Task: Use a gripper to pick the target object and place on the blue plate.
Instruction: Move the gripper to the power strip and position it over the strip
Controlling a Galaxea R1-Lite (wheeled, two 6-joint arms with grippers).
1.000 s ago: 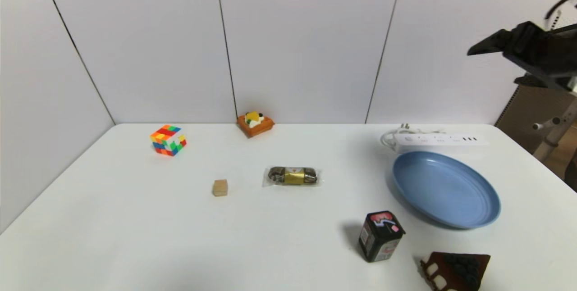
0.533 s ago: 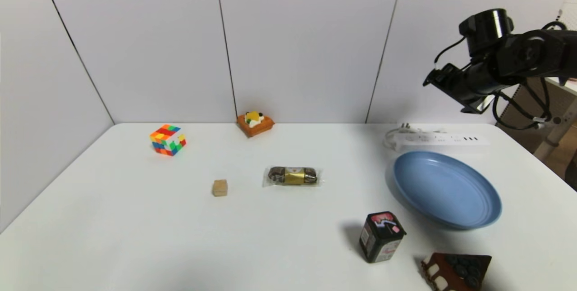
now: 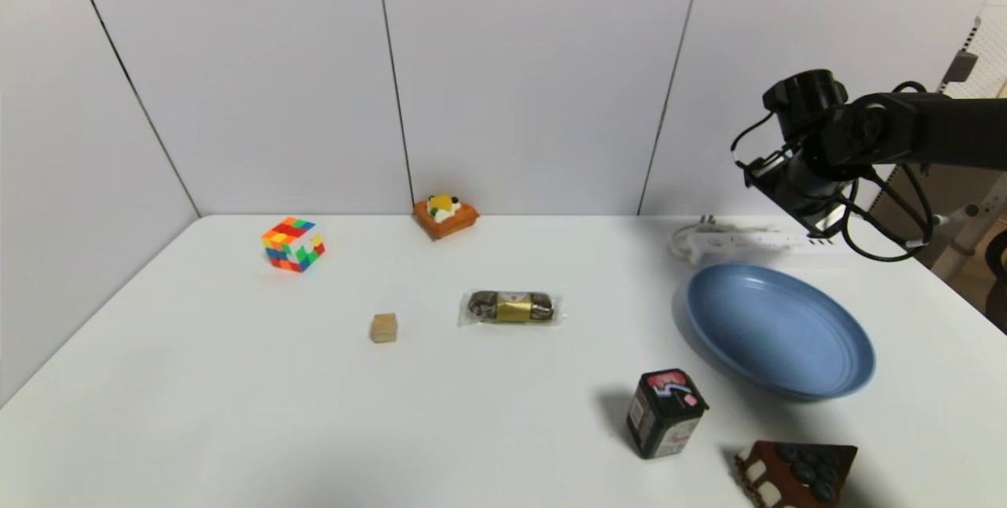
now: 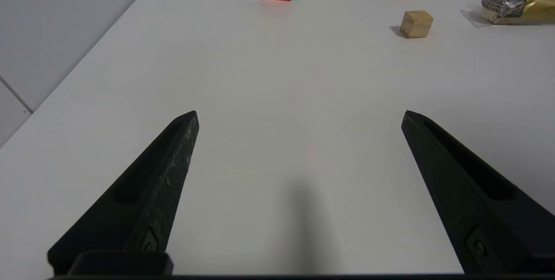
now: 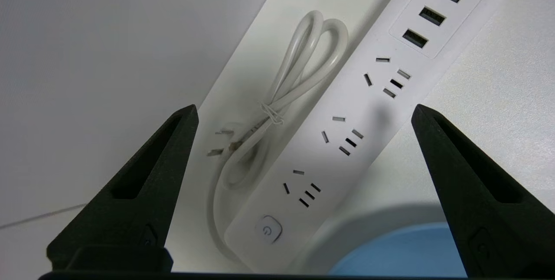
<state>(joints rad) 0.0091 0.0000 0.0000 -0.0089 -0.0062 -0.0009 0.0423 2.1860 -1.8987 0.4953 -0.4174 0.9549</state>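
I'm hovering my right gripper (image 5: 305, 109), spread wide and holding nothing, above the power strip (image 5: 355, 115), which is lying lengthwise left to right behind the blue plate (image 3: 779, 331), its USB end pointing right, its white cord (image 5: 286, 85) bundled alongside.

Matt plastic plate (image 3: 779, 331); cube (image 4: 416, 24) apparently wood.

Plate (image 3: 780, 333) light blue; power strip (image 5: 347, 132) white; puzzle cube (image 3: 293, 245) multicoloured squares; wrapped snack (image 3: 512, 307) brown, gold band.
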